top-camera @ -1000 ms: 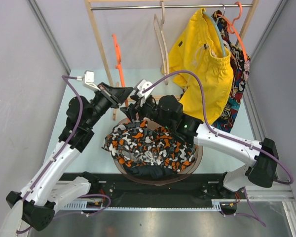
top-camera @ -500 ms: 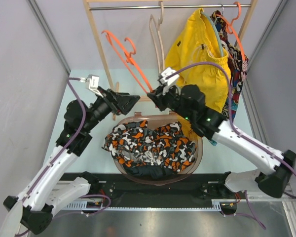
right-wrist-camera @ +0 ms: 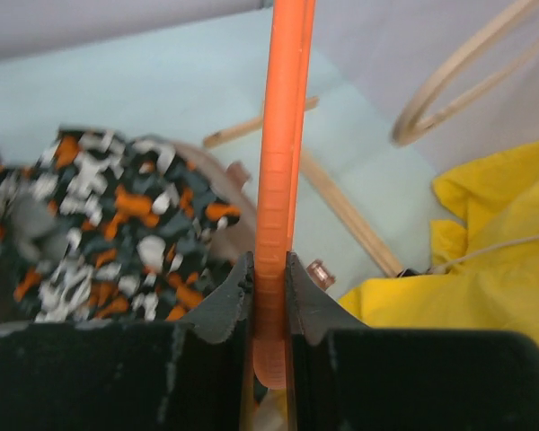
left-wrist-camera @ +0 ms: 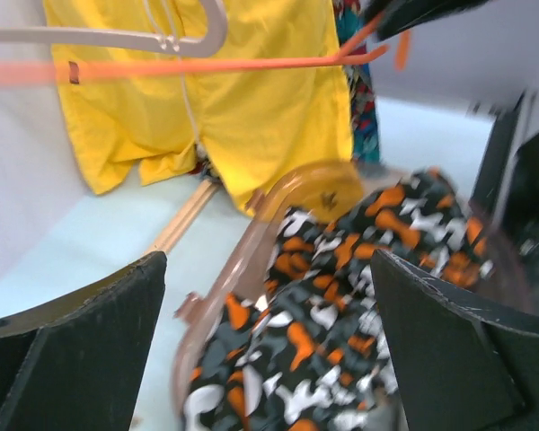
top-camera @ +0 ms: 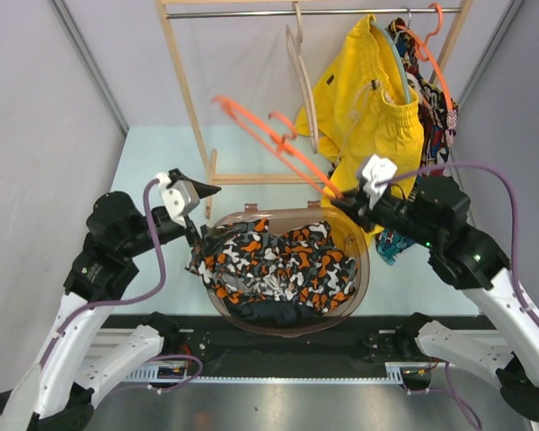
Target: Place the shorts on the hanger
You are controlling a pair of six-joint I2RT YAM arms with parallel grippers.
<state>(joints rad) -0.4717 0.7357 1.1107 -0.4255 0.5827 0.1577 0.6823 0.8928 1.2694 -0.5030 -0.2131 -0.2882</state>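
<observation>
The shorts [top-camera: 278,262] lie bunched in a brown tub [top-camera: 364,269] on the desk [top-camera: 153,153]. They sit directly in front of and a little below the left hand [left-wrist-camera: 269,260]. From above, the heap's long axis runs crosswise, from that hand's side of the tub over to the far side. The left hand is the nearer one, with its tip just beside the near end of the heap. In its wrist view the blotchy cloth fills the gap between its two fingers.

The left hand is released, fingers spread wide. It holds nothing and I see no contact with the cloth or the rim.

The right hand [right-wrist-camera: 269,268] is beyond the opposite rim of the tub, apart from the shorts. It is clenched on the hanger [right-wrist-camera: 283,135], pinching one thin orange bar between its fingers. From that grip the hanger's long axis runs up and away from the hand, slanting out over the far side of the tub towards the left arm. Seen from the left hand, the bar crosses high above and ahead of it, roughly level. It is in front of the hanging yellow shorts [left-wrist-camera: 251,108] and just under a beige hanger [left-wrist-camera: 117,38].

My reading is that the hanger is in hand and the shorts are not yet picked up. The next move looks like a short reach forward and down by the left hand, to close on a fold or the waistband.
</observation>
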